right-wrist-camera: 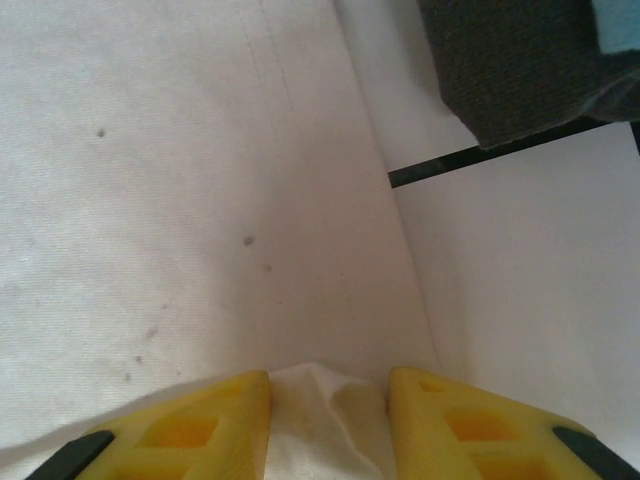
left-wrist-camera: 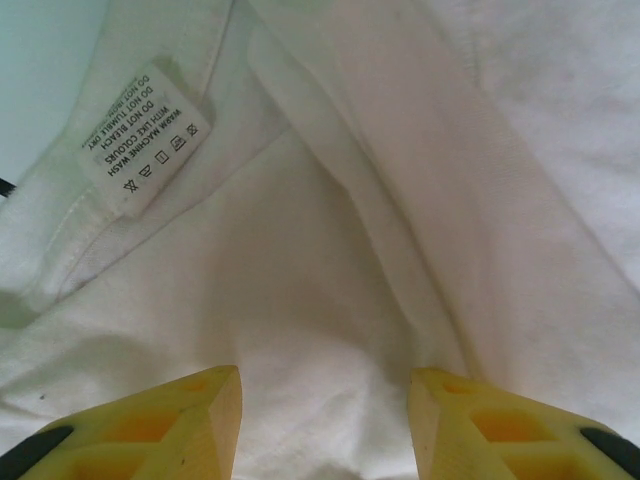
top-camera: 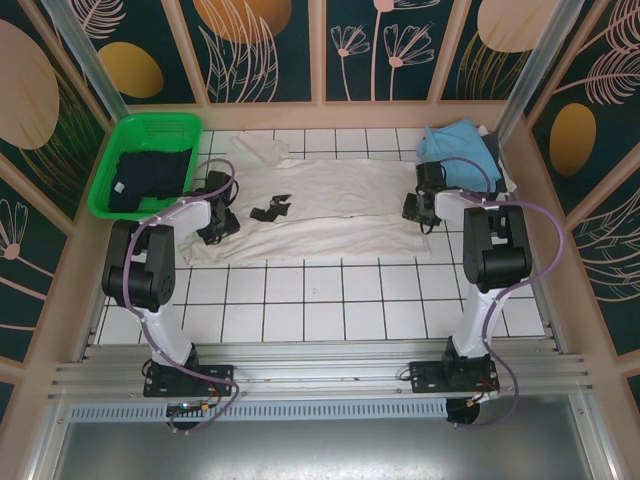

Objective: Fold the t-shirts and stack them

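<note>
Lying flat across the bench, the white shirt has a hand at each end, likely for a fold: left hand with fingers apart near its label, right hand closing on its right edge.

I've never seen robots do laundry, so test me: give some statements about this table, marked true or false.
1. The white shirt lies spread across the table. True.
2. The green basket is empty. False: a dark shirt lies in it.
3. The blue shirt sits at the table's far right. True.
4. The white shirt's care label is hidden. False: it shows beyond the left gripper.
5. The right gripper has a fold of the white shirt between its fingers. True.
</note>
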